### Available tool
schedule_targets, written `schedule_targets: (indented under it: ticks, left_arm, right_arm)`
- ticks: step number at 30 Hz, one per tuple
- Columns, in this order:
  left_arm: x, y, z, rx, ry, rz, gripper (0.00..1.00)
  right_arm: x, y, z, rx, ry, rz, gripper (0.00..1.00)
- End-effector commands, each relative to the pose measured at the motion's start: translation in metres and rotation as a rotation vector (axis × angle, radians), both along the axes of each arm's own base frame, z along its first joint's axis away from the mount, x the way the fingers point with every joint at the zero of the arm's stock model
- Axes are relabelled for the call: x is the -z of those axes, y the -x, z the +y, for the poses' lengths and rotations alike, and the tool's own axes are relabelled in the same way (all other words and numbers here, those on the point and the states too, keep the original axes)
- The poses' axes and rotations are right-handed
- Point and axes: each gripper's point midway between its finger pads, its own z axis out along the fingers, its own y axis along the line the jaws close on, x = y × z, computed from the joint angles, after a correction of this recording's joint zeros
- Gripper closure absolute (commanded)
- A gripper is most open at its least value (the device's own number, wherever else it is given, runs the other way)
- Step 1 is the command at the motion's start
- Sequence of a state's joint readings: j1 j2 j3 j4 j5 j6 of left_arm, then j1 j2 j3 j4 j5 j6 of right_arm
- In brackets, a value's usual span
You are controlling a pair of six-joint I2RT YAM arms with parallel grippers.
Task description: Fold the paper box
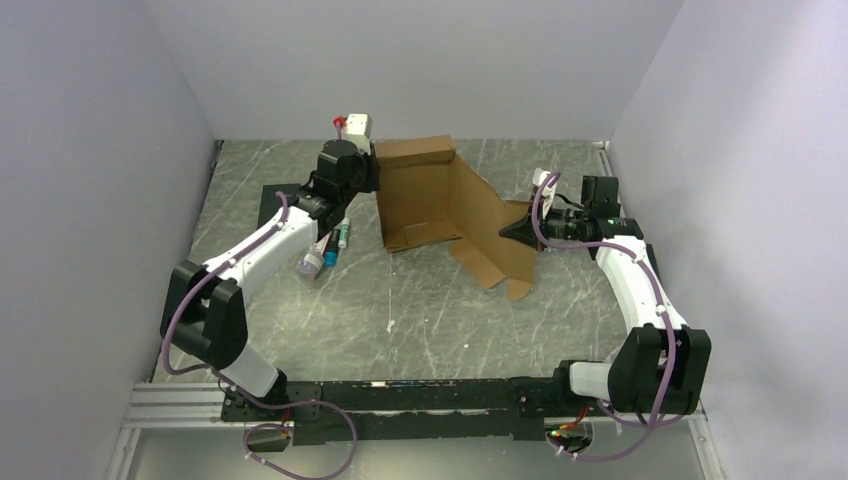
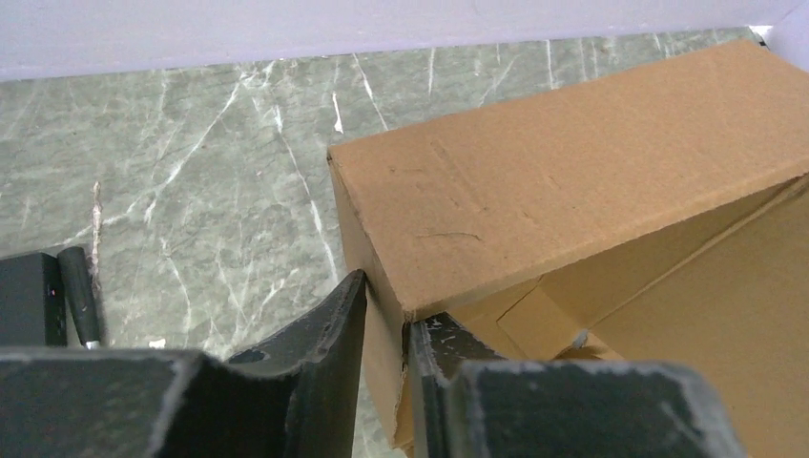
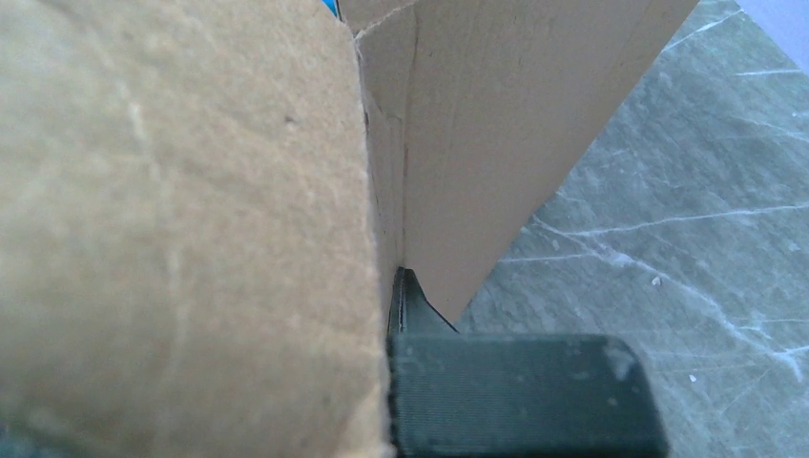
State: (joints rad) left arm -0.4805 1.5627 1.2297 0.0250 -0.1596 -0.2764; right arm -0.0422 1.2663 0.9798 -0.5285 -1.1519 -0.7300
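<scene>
Both jaws on the paper box (image 1: 440,200); left still closing on a wall; right closed on a flap

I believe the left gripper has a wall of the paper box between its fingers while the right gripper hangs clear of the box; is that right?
Not quite: the right gripper is shut on a panel of the paper box, as the right wrist view shows. The left gripper does have a box wall between its fingers.

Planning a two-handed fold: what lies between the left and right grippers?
The paper box alone spans that stretch, from left gripper to right gripper; the top view shows it.
</scene>
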Motion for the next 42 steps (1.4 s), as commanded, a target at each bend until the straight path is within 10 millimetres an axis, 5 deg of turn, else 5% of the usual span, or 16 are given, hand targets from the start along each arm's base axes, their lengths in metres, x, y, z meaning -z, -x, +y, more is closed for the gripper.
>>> schedule_targets:
  ticks: [1,12,42]
  left_arm:
    - [-0.019,-0.01,-0.001,-0.019,0.007,-0.074,0.77]
    - [-0.02,-0.017,-0.007,-0.019,0.074,-0.152,0.67]
    - [-0.037,-0.034,-0.014,0.036,0.027,-0.381,0.65]
  right_arm:
    - [0.02,0.007,0.0,0.019,0.022,0.095,1.0]
    - [0.02,0.013,0.01,-0.025,-0.01,0.122,1.0]
    - [0.022,0.012,0.011,-0.03,-0.01,0.136,1.0]
